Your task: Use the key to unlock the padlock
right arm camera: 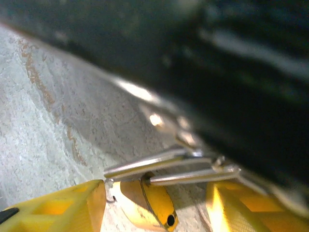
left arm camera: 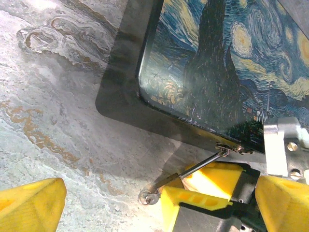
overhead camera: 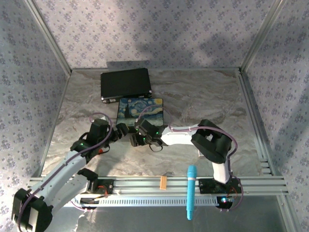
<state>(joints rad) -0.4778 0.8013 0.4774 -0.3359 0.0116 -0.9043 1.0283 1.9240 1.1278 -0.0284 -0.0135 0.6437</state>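
Right wrist view: padlock [right arm camera: 155,202] appears as a small rounded brass-yellow body with a dark hole, lying on the table [right arm camera: 58,125] under two thin silver bars, just in front of the painted box [right arm camera: 231,72]. It sits between the fingers of the right claw [right arm camera: 157,186], which is partly open. A firm pinch isn't visible, and the yellow matches the claw's own colour, so that read is shaky.

Left wrist view: left claw [left arm camera: 160,182] is spread wide, with the right claw's yellow fingers poking in between. A thin metal rod [left arm camera: 203,163] with a small ring at its near end runs up to the box's front edge. Can't tell whether it's the shackle or the key.

Top view: both claws are crowded against the box's near edge, hiding the lock. A black case [overhead camera: 125,83] sits behind the box. An orange strip [overhead camera: 163,182] and a blue pen [overhead camera: 191,192] lie on the front rail, well apart.
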